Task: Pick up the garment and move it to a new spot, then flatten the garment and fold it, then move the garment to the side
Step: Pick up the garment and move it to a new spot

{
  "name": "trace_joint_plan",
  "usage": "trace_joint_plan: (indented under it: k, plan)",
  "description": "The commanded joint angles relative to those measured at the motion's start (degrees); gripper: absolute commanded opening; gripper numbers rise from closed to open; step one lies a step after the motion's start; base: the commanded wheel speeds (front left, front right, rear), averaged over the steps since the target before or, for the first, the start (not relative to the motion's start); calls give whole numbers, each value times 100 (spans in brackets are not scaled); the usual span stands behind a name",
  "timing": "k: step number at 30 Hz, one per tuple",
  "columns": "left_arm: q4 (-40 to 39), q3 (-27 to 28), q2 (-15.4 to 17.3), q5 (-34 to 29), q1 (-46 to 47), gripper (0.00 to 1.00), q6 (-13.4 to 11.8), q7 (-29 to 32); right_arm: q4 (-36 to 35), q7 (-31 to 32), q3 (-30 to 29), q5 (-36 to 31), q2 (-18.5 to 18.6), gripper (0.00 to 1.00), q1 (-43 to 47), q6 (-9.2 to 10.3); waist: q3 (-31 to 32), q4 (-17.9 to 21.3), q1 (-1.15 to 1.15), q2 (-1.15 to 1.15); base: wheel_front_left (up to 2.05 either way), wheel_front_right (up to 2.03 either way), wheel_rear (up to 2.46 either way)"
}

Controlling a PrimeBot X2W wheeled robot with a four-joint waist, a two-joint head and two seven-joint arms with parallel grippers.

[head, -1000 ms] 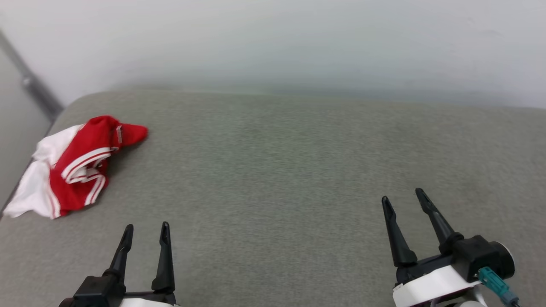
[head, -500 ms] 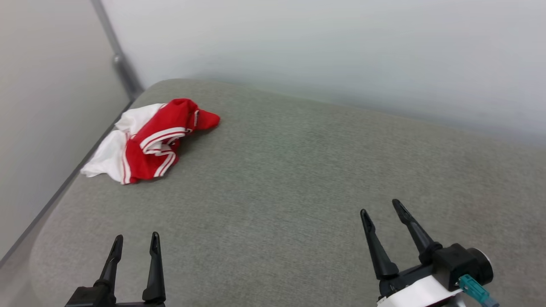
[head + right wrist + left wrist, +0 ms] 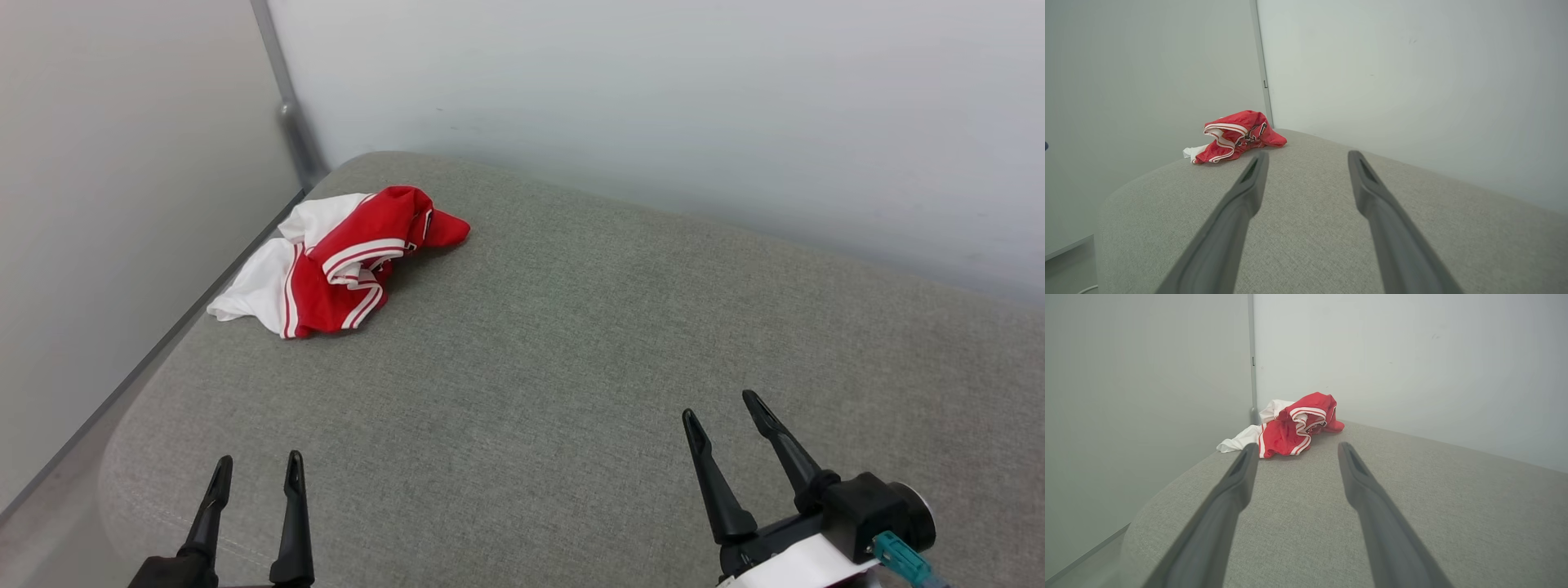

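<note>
The garment (image 3: pixel 343 260) lies crumpled near the far left corner of the grey cushioned surface (image 3: pixel 571 367): red cloth, white sleeves and red-and-white stripe trim. It also shows ahead in the left wrist view (image 3: pixel 1290 426) and far left in the right wrist view (image 3: pixel 1235 136). Its letters and number are mostly folded out of sight. My left gripper (image 3: pixel 257 467) hovers open at the near left, well short of the garment, nothing between its fingers. My right gripper (image 3: pixel 718 408) is open and empty at the near right.
Pale walls close the surface in at the back and left, meeting at a grey vertical post (image 3: pixel 286 106) just behind the garment. The surface's rounded left edge (image 3: pixel 122 441) drops to a narrow strip of floor by the left wall.
The head camera has turned left, so the garment and wall corner now sit further right in the picture. The garment lies as before. Both grippers stay open.
</note>
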State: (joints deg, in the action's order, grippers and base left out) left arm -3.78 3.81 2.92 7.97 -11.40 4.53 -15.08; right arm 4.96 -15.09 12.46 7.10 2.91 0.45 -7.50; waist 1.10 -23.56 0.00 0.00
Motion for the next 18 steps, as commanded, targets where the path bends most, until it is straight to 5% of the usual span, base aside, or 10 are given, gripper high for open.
trace_joint_plan:
  k: [1, 18]
  plan:
    - [-51, 7, -5, -49, -10, 100, -13, -14, 2, -12, 5, 26, -5, 100, 63, 2, 1, -16, 0, 0, 0, 0, 0]
    - [121, 435, 2, 383, 837, 100, 206, -14, -151, -12, -88, -399, -2, 100, -305, 2, -981, 323, 0, 0, 0, 0, 0]
